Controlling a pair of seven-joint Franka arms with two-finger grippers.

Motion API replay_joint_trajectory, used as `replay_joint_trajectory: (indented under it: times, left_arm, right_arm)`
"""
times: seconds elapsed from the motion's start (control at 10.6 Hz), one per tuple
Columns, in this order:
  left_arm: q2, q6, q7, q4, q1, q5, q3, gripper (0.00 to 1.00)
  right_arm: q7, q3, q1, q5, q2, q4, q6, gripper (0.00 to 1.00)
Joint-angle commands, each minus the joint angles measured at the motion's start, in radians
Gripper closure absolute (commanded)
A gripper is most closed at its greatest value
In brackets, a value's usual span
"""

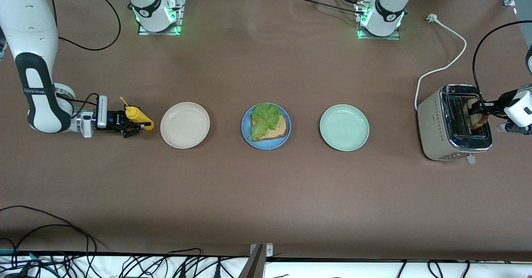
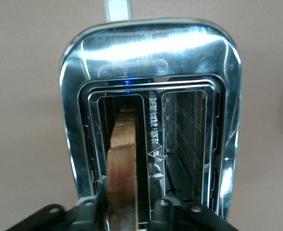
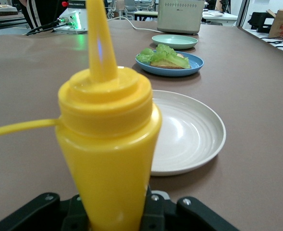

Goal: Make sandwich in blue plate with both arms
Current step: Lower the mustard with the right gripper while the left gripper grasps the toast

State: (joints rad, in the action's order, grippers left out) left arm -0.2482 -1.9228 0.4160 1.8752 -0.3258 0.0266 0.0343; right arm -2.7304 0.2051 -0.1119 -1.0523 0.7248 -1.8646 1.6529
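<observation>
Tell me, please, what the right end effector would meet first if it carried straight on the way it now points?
Probably the round beige plate: the right end effector, holding the yellow plastic squeeze bottle, points along the table toward it, though its height is unclear.

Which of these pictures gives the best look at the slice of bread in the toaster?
The left wrist view: the bread slice stands edge-on in one toaster slot, seen close up. The front view shows it small, by the left gripper. The right wrist view hides it.

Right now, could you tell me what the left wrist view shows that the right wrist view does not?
Only the left wrist view: the toaster's open slots from above, a bread slice in one, the left gripper around it. Only the right wrist view: the yellow squeeze bottle in the right gripper, the beige plate, blue plate with lettuce, green plate. Both: toaster, brown table.
</observation>
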Motion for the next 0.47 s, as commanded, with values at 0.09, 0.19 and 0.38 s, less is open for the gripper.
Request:
replay_joint_trajectory:
  times: [0.09, 0.19, 0.38]
  left_arm:
    - [0.018, 0.041, 0.043, -0.005, -0.018, 0.019, -0.008, 0.8]
    - [0.021, 0.059, 0.052, -0.016, -0.018, 0.019, -0.008, 0.92]
    - [0.024, 0.105, 0.053, -0.05, -0.016, 0.018, -0.008, 1.0]
  right_arm:
    - [-0.026, -0.007, -0.002, -0.014, -0.013, -0.005, 0.007, 0.0]
    - [-0.019, -0.003, -0.002, -0.005, -0.028, -0.005, 0.001, 0.0]
    - [0.05, 0.0, -0.014, 0.081, -0.073, -0.005, -0.004, 0.0]
